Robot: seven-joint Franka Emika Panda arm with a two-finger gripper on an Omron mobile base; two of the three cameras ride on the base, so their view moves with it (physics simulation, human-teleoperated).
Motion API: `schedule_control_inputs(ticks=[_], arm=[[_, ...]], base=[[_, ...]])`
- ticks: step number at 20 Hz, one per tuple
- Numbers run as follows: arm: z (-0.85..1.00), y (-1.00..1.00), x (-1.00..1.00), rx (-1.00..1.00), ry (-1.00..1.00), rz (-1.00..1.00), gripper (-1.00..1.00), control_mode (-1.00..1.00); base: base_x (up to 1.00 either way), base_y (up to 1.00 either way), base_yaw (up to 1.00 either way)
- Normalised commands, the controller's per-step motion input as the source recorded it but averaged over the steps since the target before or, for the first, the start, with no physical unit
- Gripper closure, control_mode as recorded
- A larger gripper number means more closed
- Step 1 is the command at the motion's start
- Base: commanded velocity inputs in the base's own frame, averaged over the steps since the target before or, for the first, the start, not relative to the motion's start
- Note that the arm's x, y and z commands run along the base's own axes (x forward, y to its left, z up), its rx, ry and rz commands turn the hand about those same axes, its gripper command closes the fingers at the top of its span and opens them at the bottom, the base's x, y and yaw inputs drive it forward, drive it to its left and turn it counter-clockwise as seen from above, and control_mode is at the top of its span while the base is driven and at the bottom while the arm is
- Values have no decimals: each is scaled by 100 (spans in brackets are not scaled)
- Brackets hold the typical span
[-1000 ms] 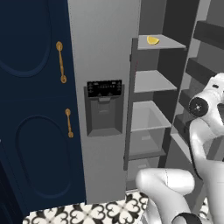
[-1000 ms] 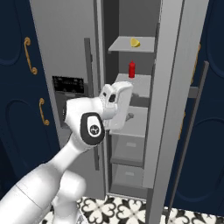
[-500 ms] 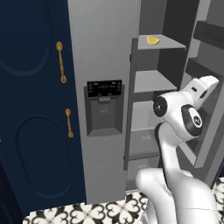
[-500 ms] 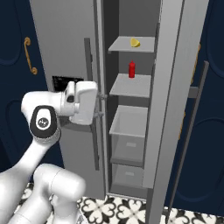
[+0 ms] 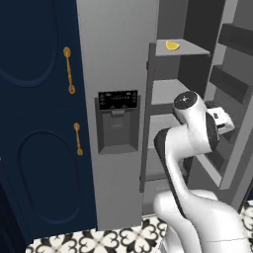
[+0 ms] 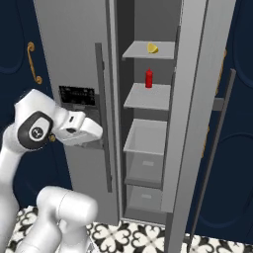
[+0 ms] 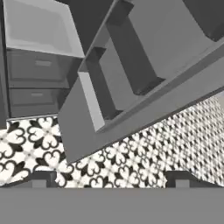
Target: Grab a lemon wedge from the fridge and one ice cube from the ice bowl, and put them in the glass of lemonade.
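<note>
The lemon wedge (image 5: 172, 45) (image 6: 152, 48) lies alone on the top shelf of the open fridge (image 5: 114, 59) (image 6: 74, 44). My gripper (image 7: 110, 178) is open with nothing between its fingertips (image 7: 41, 177). It points down at the patterned floor and the inner side of the fridge door. In the right base view the gripper (image 6: 98, 136) hangs in front of the closed left door, beside the dispenser panel (image 6: 77, 95). It is well below the wedge and to its left. The ice bowl, the ice cube and the glass of lemonade are out of view.
A red bottle (image 6: 148, 78) stands on the second shelf. Below it are a bare shelf (image 6: 146, 137) and drawers (image 7: 33, 70). The open right door (image 6: 195, 113) carries door bins (image 5: 232, 84). Navy cabinets with gold handles (image 5: 68, 69) flank the fridge.
The arm has swung so that the hand went from in front of the shelves to lower and further left, before the dispenser door. The gripper has stayed open. The lemon wedge has not moved.
</note>
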Motion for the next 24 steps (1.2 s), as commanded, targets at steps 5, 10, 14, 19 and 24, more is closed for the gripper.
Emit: schedule_control_inputs(ticks=[5, 10, 14, 19, 24], arm=[[-63, 27, 15, 74, 0, 28, -100, -100], [-76, 61, 6, 37, -1, 9, -100, -100], [-40, 25, -14, 4, 0, 0, -100, -100], [-4, 1, -29, 0, -1, 0, -100, -100], [3, 6, -46, -2, -7, 0, -100, -100]], base=[[0, 0, 0], [0, 0, 0], [0, 0, 0], [0, 0, 0], [0, 0, 0]])
